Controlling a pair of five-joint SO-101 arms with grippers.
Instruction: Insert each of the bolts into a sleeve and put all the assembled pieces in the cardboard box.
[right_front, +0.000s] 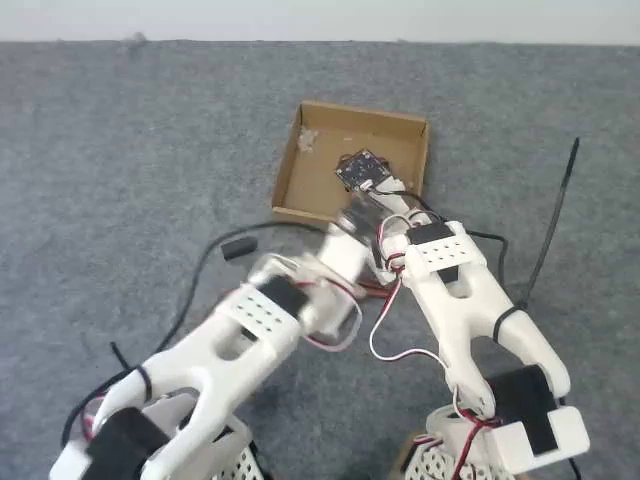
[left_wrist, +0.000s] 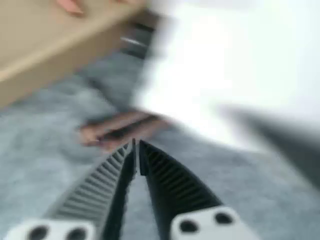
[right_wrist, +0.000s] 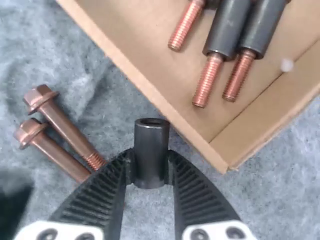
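Observation:
My right gripper (right_wrist: 149, 167) is shut on a black sleeve (right_wrist: 150, 150), held upright just outside the cardboard box (right_wrist: 150, 55) near one of its corners. Two loose copper bolts (right_wrist: 57, 127) lie side by side on the carpet beside the sleeve. In the box lie assembled pieces: dark sleeves (right_wrist: 227, 25) with threaded copper ends (right_wrist: 207, 80) sticking out. My left gripper (left_wrist: 136, 150) is shut and empty, its tips just short of the blurred copper bolts (left_wrist: 120, 130), with the box wall (left_wrist: 50, 45) beyond. From above, both arms meet at the near wall of the box (right_front: 290, 165).
Grey carpet (right_front: 130, 150) covers the table. A small black piece (right_front: 238, 247) with a cable lies left of the arms, and a black cable tie (right_front: 555, 215) lies to the right. The right arm's white body (left_wrist: 225, 75) looms close over the left gripper.

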